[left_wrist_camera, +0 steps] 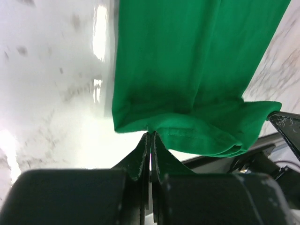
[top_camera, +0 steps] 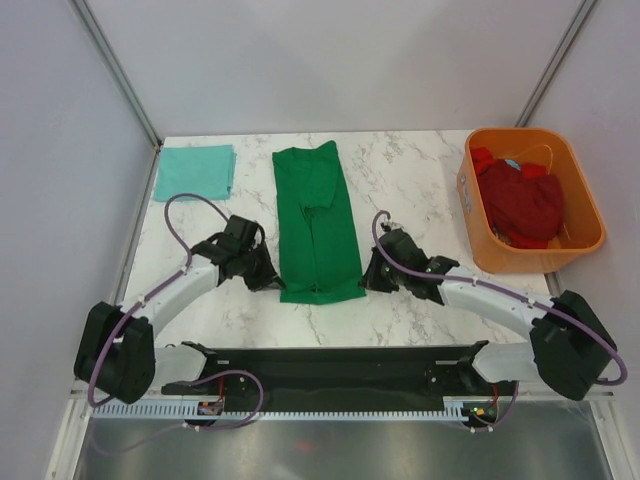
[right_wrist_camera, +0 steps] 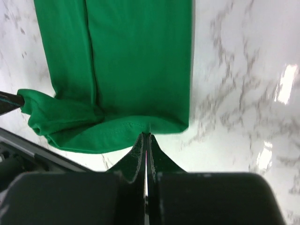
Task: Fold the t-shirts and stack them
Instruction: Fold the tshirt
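About a third done, judging by the layout. Folded flat and parked at the far-left corner of the worktop (top_camera: 420, 170): the pale teal t-shirt (top_camera: 195, 171), presumably the start of the stack. Lying mid-worktop as a long narrow strip, sides turned in, collar end far and hem end near: the dark green t-shirt (top_camera: 318, 225). Pinched shut on that near hem just inside its left corner, the left claw (left_wrist_camera: 150, 137); pinched shut on the same hem just inside its right corner, the right claw (right_wrist_camera: 146, 136), fingertips pressed together with cloth at the very tip in both wrist views. Bunched and rumpled along the hem between the two grips, so probably set up for a lengthwise fold toward the collar. Left to do: that fold, perhaps another, then a carry over to the teal one; after that, the dark red t-shirts (top_camera: 522, 200), heaped unfolded in the orange tub (top_camera: 478, 250) at the far right. Impossible to count the red ones from the heap. As for room: bare marble on both sides of the green strip, wide enough for each arm to sweep forward without touching teal or tub. Little to spare past the collar end, with the back edge near. Tight on the near side too, hem close to the front edge and the black base rail (top_camera: 340, 365) just beyond. Worth minding: tub wall close beside the right arm.
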Controlling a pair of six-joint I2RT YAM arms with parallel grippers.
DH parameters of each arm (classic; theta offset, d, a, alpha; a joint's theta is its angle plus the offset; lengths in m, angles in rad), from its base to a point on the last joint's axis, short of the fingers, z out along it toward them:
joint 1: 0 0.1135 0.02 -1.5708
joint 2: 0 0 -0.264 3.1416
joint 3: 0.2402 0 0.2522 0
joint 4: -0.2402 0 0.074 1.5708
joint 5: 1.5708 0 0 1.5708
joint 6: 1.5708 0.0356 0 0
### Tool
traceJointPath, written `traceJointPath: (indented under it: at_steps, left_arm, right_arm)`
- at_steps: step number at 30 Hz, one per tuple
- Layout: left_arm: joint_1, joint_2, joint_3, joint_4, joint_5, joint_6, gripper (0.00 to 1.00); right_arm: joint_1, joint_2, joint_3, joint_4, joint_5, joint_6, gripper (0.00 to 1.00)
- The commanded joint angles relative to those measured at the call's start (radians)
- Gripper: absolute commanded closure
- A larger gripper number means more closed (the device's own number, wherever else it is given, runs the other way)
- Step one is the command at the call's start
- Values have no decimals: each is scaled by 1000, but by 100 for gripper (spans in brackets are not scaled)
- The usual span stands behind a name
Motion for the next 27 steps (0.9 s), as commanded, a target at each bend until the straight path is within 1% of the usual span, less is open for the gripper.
traceJointPath:
  at_steps: [1,2,3,4,5,7,9,11,13,17,22,27]
  left_arm:
    - [74,84,115,13,34,115,98]
    - [109,113,170,13,50,127,98]
    - [122,171,201,13,53,148,98]
    - [137,199,265,13,44,156,98]
    - [140,225,296,13,41,164,98]
    - [162,305,383,11,57,172,98]
    - [175,375,437,13,57,176,98]
    - [201,423,506,11,53,176,98]
    - [229,489,572,11,77,178,98]
    - [255,547,646,11,97,187,98]
    - [277,616,730,13,105,204,98]
    - [289,713,812,11,111,210,98]
  right_arm:
    - [-104,101,128,53,-94,-108,100]
    - [-118,130,158,55,-108,-123,100]
    - [-132,188,222,56,-131,-137,100]
    - [-153,222,256,55,-145,-165,100]
    - [-163,280,321,53,-159,-174,100]
    - [-187,339,386,49,-190,-191,100]
    - [-219,422,479,34,-208,-218,100]
    - [-242,493,538,18,-220,-243,100]
    - [-273,535,624,-9,-234,-260,100]
    - [-318,609,750,-45,-283,-284,100]
    - [-364,670,846,-65,-318,-309,100]
    - [-382,764,949,-65,-354,-318,100]
